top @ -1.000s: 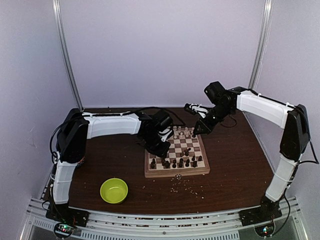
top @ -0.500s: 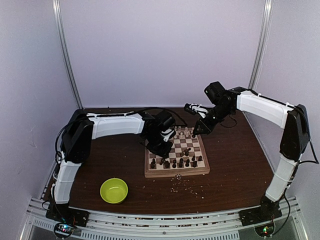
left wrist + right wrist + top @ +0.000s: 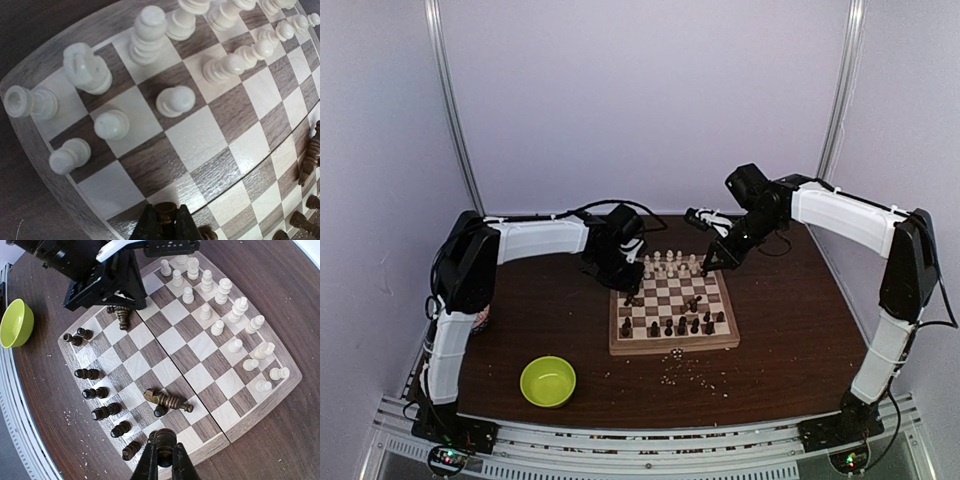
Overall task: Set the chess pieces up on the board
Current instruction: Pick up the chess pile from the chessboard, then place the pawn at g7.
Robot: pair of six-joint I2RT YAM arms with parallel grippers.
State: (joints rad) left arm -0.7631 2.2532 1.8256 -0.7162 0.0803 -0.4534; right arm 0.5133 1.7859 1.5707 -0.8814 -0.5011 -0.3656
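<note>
Elbows bent, left end effector (image 3: 166, 221) and right end effector (image 3: 163, 458) each pinch a dark piece (image 3: 166, 209) at the board (image 3: 672, 346).

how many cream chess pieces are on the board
16. Eight small cream chess pieces form the second row from the board's far edge, and eight taller ones fill the edge row behind them. I see none elsewhere, and none looks hidden.

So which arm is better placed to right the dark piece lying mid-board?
Right, likely. The fallen piece lies just ahead of the right claw; the left claw is at the board's opposite side. Each must first set down what it grips: right's piece, left's piece.
</note>
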